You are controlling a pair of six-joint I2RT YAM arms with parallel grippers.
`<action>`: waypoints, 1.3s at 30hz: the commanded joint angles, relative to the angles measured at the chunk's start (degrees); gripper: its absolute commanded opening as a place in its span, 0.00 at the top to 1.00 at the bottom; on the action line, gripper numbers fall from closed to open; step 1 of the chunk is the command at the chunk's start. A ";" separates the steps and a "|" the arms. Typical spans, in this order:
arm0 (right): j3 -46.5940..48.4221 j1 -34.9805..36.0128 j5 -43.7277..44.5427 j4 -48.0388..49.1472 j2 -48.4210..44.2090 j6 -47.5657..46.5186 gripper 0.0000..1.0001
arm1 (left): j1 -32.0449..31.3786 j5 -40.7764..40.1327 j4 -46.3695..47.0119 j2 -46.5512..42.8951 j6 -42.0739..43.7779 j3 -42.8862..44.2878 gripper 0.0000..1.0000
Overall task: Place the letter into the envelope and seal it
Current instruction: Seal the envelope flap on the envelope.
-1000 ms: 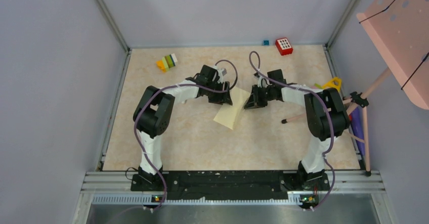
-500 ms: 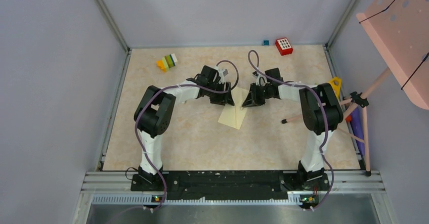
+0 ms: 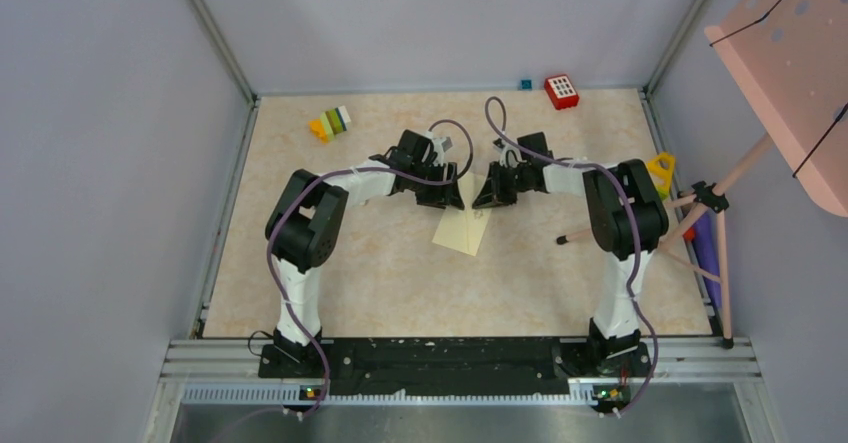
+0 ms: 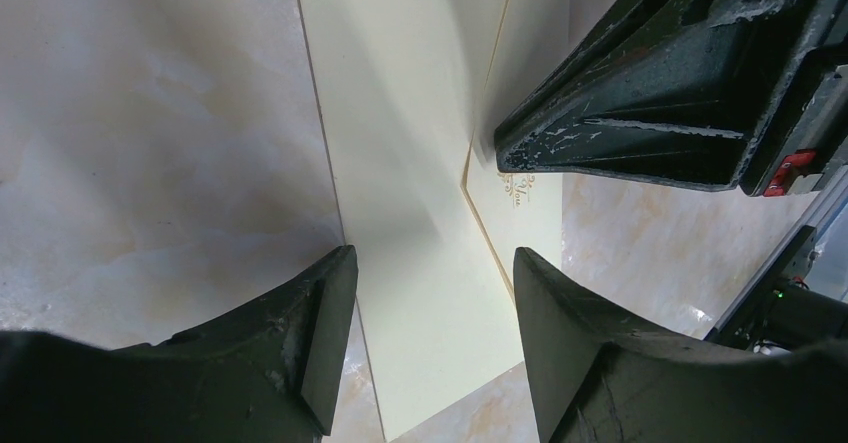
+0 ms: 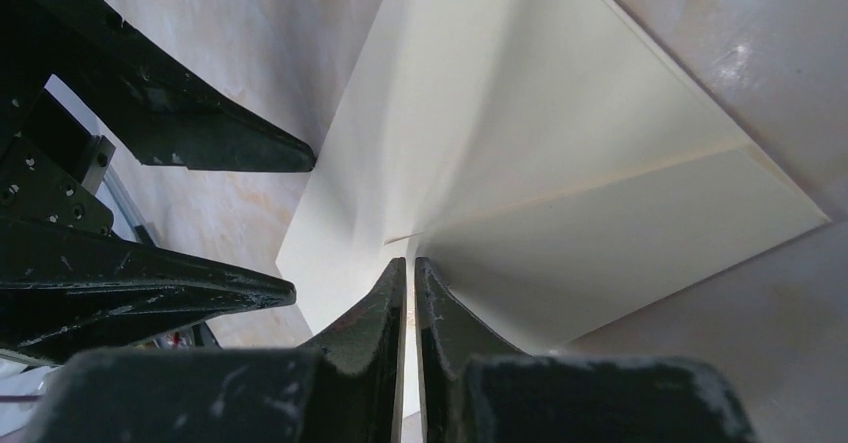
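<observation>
The cream envelope (image 3: 462,231) is lying at the middle of the desk (image 3: 380,283), between the two arms. The right arm's fingers (image 5: 370,323) are pinching nearly closed on the tip of its pointed flap, while the left arm's fingers (image 4: 320,313) are standing wide apart over the envelope

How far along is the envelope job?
Done, apparently: no loose letter shows on the table, and the envelope has its flap folded down, so the letter is probably inside, though hidden. In hand: the right gripper, shut, has its tips at the flap's point; the left gripper hangs open over the envelope. Left: pressing the flap sealed; I can't tell whether it has stuck.
</observation>
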 commanded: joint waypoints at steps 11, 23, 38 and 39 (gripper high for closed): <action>1.11 1.17 2.63 -2.79 4.89 -0.69 1.00 | -2.64 -7.90 -8.41 1.56 3.53 1.95 0.38; 1.15 1.32 -1.02 -2.67 6.11 -0.10 1.00 | -4.98 -10.76 -9.73 6.14 3.31 4.10 0.38; 1.74 0.97 1.97 -5.22 4.89 -2.42 1.00 | -7.45 -17.94 -14.07 9.23 3.58 8.63 0.36; 1.88 0.76 1.38 -5.45 4.91 -2.23 1.00 | -7.65 -18.80 -14.54 9.65 3.58 8.92 0.36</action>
